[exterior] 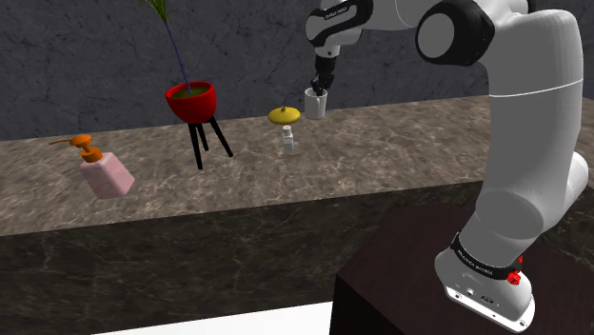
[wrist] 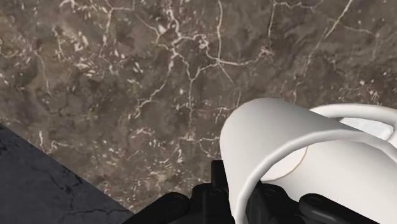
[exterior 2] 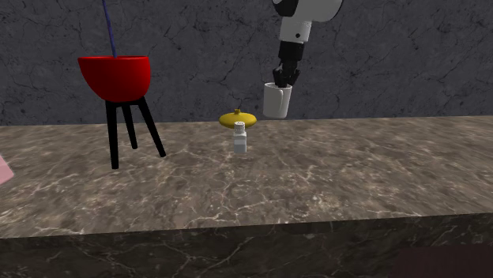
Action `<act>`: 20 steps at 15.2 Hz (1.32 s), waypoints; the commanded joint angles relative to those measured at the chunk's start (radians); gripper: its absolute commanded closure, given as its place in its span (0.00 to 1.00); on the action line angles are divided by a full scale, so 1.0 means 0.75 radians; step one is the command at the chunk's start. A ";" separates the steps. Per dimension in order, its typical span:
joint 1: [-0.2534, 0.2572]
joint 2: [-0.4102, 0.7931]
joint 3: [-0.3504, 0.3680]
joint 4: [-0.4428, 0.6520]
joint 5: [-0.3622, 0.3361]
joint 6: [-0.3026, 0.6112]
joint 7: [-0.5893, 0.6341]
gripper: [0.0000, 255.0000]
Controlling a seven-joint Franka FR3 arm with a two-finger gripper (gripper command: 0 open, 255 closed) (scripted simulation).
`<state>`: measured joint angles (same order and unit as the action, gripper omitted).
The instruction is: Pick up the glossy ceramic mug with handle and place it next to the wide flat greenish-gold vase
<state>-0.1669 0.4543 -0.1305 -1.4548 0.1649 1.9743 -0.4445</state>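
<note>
1. Mug (exterior 2: pixel 276 103), white and glossy, hangs upright from the pincer (exterior 2: pixel 284 80) at the far side of the counter (exterior 2: pixel 332 182), close to the dark stone wall (exterior 2: pixel 411 55).
2. Pincer grasps the mug, clenched on its rim.
3. Flat greenish-gold vase (exterior 2: pixel 238 119) sits just to the mug's left in the second exterior view, with a small white bottle (exterior 2: pixel 239 140) nearer the camera.
4. Farther left stand a red planter (exterior: pixel 190 101) on black legs and a pink soap dispenser (exterior: pixel 106 173) with an orange pump.
</note>
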 commanded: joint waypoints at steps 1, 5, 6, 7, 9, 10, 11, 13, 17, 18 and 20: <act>0.001 0.005 0.001 -0.031 0.003 0.037 -0.005 1.00; 0.001 0.023 0.004 -0.076 0.009 0.099 -0.013 1.00; 0.001 0.028 0.004 -0.086 0.010 0.114 -0.015 1.00; 0.001 0.033 0.005 -0.096 0.012 0.130 -0.018 1.00; 0.001 0.045 0.007 -0.115 0.015 0.159 -0.022 1.00; 0.001 0.051 0.007 -0.124 0.017 0.174 -0.024 1.00; 0.001 0.057 0.008 -0.132 0.019 0.189 -0.026 1.00; 0.000 0.070 0.010 -0.147 0.023 0.216 -0.031 1.00; 0.000 0.070 0.010 -0.147 0.023 0.216 -0.031 1.00; 0.000 0.070 0.010 -0.147 0.023 0.216 -0.031 1.00; 0.000 0.070 0.010 -0.147 0.023 0.216 -0.031 1.00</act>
<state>-0.1668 0.5067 -0.1231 -1.5655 0.1818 2.1363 -0.4675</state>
